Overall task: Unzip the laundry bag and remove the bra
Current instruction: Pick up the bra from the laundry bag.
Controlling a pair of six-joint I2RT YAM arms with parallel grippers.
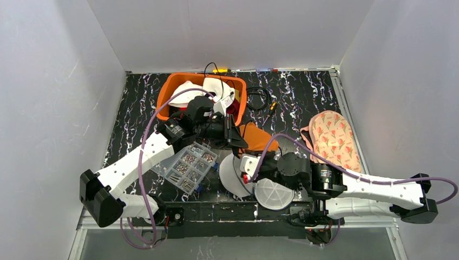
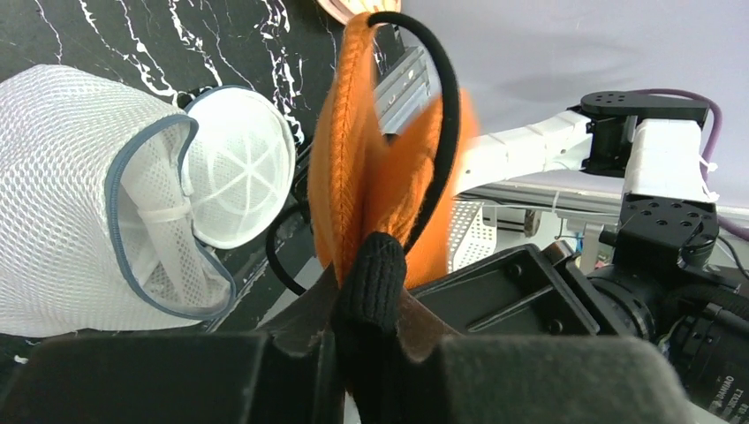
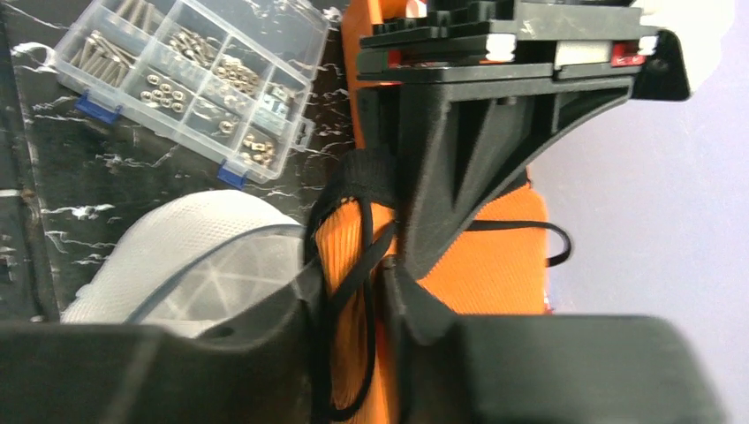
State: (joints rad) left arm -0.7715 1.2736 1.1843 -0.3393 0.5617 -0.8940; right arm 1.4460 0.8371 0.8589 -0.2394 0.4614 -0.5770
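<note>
The orange bra (image 1: 261, 138) with black straps hangs between both grippers above the table's middle. My left gripper (image 1: 234, 135) is shut on its black band from the upper left. In the left wrist view the bra (image 2: 371, 168) rises from the shut jaws of that gripper (image 2: 375, 265). My right gripper (image 1: 253, 157) is opening around the bra from below. In the right wrist view the orange fabric (image 3: 495, 265) and straps sit between the right gripper's parting jaws. The white mesh laundry bag (image 1: 241, 179) lies open under the right arm, with its grey zip edge (image 2: 124, 177) gaping.
An orange basket (image 1: 165, 95) of white clothes stands at the back. A clear screw organizer (image 1: 187, 165) lies under the left arm, and shows in the right wrist view (image 3: 194, 79). A floral bra (image 1: 333, 138) lies at the right. Black cables (image 1: 260, 97) lie beside the basket.
</note>
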